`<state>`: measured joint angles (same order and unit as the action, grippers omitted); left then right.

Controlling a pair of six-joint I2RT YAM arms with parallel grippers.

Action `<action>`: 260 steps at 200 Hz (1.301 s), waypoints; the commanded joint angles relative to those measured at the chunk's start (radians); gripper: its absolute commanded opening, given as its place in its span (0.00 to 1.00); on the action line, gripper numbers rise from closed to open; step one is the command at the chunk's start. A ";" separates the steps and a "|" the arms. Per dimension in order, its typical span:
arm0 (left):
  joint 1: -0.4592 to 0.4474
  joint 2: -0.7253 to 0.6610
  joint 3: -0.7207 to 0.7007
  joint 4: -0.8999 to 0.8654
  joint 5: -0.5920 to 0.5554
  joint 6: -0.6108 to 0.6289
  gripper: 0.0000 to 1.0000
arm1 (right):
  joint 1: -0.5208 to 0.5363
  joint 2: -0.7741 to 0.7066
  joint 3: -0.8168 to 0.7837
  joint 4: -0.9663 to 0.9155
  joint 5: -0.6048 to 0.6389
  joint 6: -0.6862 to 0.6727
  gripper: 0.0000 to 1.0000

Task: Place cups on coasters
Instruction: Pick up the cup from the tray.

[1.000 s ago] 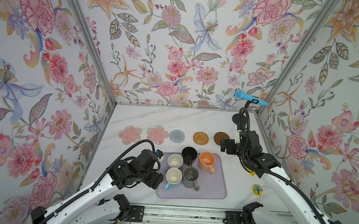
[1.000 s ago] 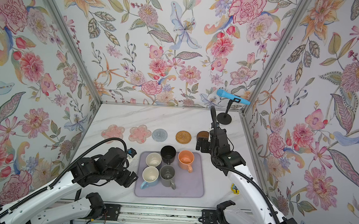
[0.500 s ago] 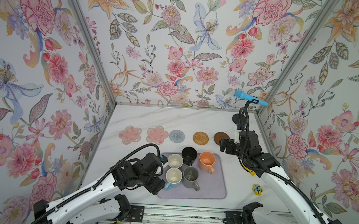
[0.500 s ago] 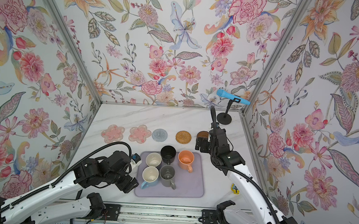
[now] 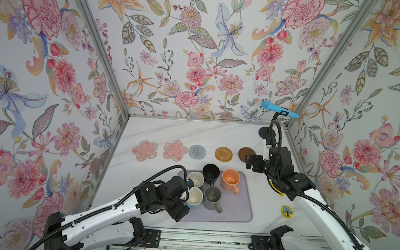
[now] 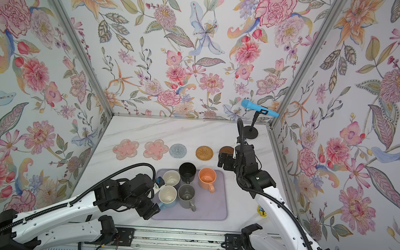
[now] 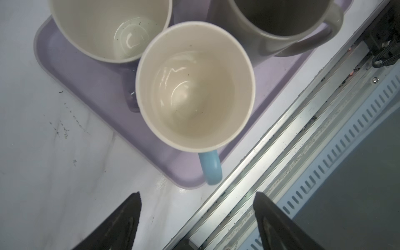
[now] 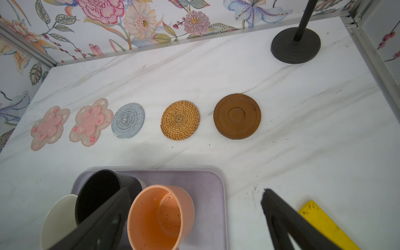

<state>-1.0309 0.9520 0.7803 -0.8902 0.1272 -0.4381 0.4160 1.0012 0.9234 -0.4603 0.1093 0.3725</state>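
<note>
Ceramic handled cups stand on the lilac rectangular mat; left gripper and right gripper are open, holding nothing.

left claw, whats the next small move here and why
Probably ease the open left claw forward until it straddles the light blue mug's handle, then close. The handle points straight into the claw's gap, nothing is gripped, and the mug sits on the lilac mat while the pink flower coaster at the row's end lies bare.
</note>
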 commanded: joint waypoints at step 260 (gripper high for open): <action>-0.094 0.125 -0.097 0.223 -0.047 -0.147 0.43 | 0.007 -0.012 -0.019 -0.007 -0.017 0.010 0.92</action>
<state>-1.1076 1.0615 0.6930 -0.6842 0.1146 -0.5655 0.4179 1.0012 0.9169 -0.4599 0.0937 0.3790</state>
